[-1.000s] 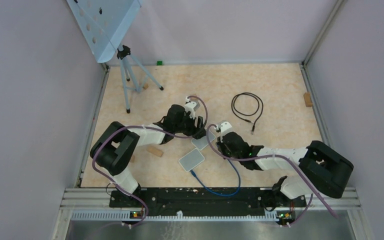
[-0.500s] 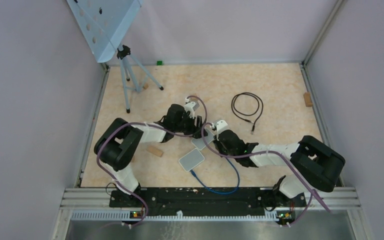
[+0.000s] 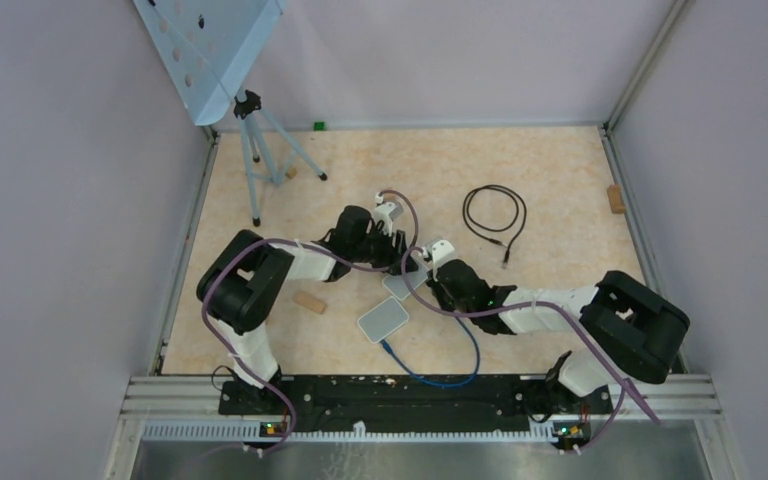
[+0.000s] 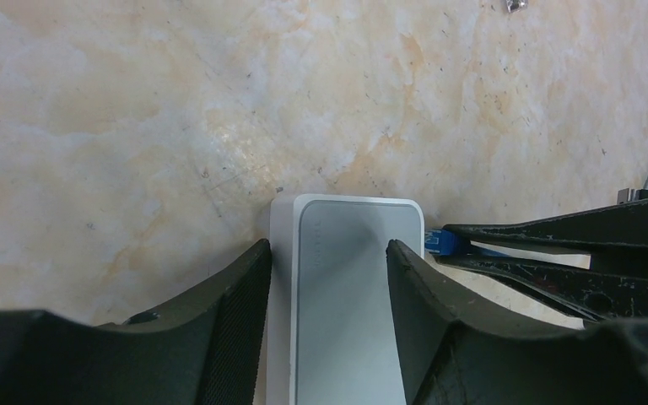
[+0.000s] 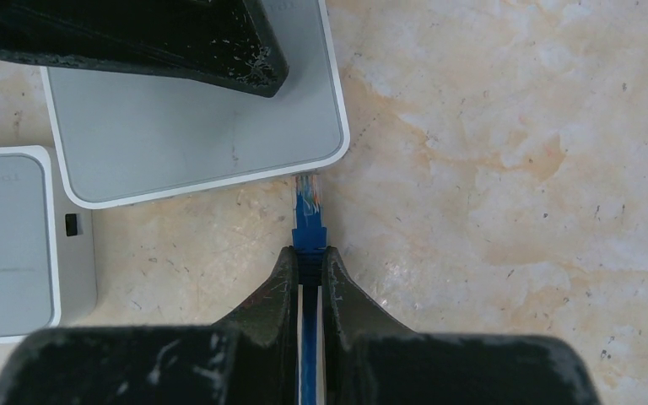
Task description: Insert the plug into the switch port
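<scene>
Grey-white plastic marks the switch point(image 3: 398, 285), seen in the overhead view with both wrists meeting over it. The left gripper point(image 3: 400, 262) is at its far side and the right gripper point(image 3: 432, 282) at its right edge. A second box point(image 3: 384, 320) sits just near-left of the switch, and the blue cable point(image 3: 460, 372) loops from the switch towards the arm bases.

Left wrist view: the left gripper's jaws stand parted astride the switch; whether the pads press on it cannot be told. The plug point(image 4: 440, 242) shows at the switch's right edge.

Right wrist view: the right gripper's jaws are clenched on the plug's boot. Its clear tip is at the switch's side wall, touching or just short of it. No port opening of the switch is visible from here.

Step in hand, as judged: final alignment, the switch being steadied. The next move calls for a short, straight push, with the plug level and the switch kept from sliding.

Faint lettering on the second box's lid is too pale to read; no other writing shows.
</scene>
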